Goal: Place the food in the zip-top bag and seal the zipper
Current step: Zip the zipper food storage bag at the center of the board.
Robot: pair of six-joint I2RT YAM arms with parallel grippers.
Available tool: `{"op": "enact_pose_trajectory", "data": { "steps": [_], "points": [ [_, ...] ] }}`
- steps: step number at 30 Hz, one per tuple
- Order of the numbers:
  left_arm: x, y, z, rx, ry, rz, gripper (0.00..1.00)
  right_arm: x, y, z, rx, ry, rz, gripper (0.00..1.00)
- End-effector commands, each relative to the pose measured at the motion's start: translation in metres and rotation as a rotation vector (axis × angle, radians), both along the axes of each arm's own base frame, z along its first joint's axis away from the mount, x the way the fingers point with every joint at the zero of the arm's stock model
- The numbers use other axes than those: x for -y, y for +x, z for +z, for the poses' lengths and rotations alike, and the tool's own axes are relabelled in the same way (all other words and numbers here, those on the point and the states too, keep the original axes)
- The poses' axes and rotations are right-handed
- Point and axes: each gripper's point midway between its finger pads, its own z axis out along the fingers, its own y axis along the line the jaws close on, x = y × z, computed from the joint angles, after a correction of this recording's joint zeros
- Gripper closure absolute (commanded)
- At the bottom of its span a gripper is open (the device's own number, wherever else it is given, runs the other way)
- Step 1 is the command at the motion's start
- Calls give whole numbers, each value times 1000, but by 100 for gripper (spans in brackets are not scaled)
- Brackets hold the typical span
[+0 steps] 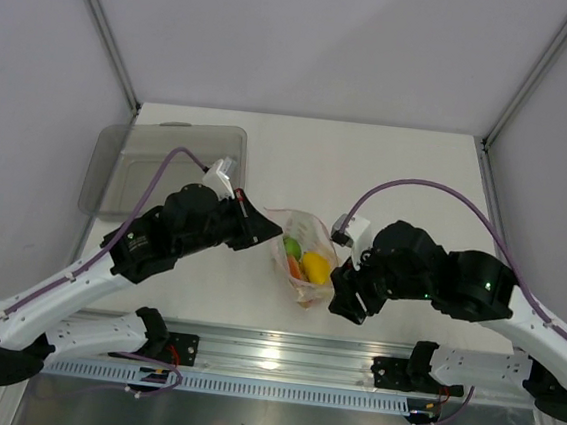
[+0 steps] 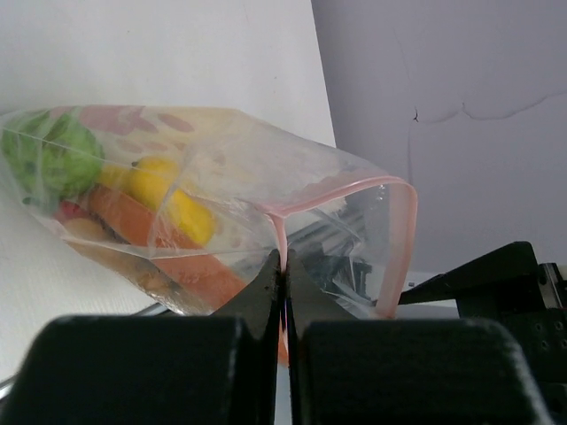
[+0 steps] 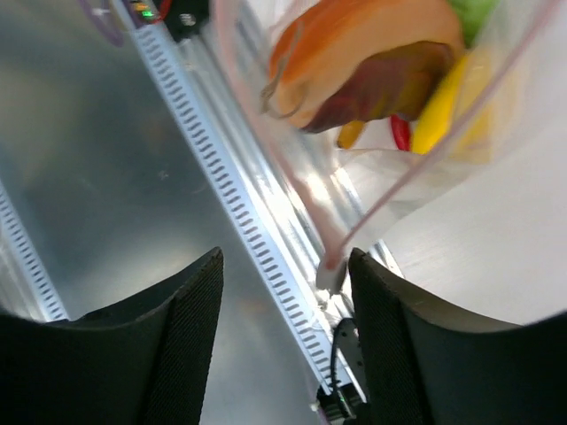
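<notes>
The clear zip-top bag (image 1: 305,265) lies between my two grippers near the table's front edge. The food is inside it: green fruit (image 1: 291,245), yellow piece (image 1: 315,267), orange bits (image 1: 296,268). My left gripper (image 1: 264,235) is shut on the pinkish-red zipper (image 2: 337,190), pinching the strip at my fingertips (image 2: 284,262). Beyond the pinch the strip bows apart, so the mouth is open there. My right gripper (image 1: 343,301) is open, and the zipper's end (image 3: 332,259) sits between its fingers (image 3: 283,266), close to the right finger. The right wrist view shows the orange slice (image 3: 354,44) and a yellow piece (image 3: 438,115).
The grey translucent tray (image 1: 162,166) stands at the back left of the table. The aluminium rail (image 1: 280,358) runs along the near edge, just below the bag. Grey walls close in both sides.
</notes>
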Motion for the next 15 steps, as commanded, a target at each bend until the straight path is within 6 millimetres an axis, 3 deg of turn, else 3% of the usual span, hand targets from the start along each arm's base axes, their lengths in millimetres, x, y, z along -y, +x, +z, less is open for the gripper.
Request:
{"op": "enact_pose_trajectory", "data": {
  "steps": [1,10,13,14,15],
  "points": [
    [4,4,23,17,-77,15,99,2,37,-7,133,-72,-166,42],
    [-3,0,23,23,-79,22,99,7,73,11,302,-11,-320,70],
    [-6,-1,24,32,-76,20,99,7,75,12,311,-15,-319,84],
    [-7,-2,24,47,-69,10,100,7,75,11,312,-24,-319,97],
    [-6,-4,24,52,-62,-4,99,6,77,12,318,-31,-316,100]
  ]
}}
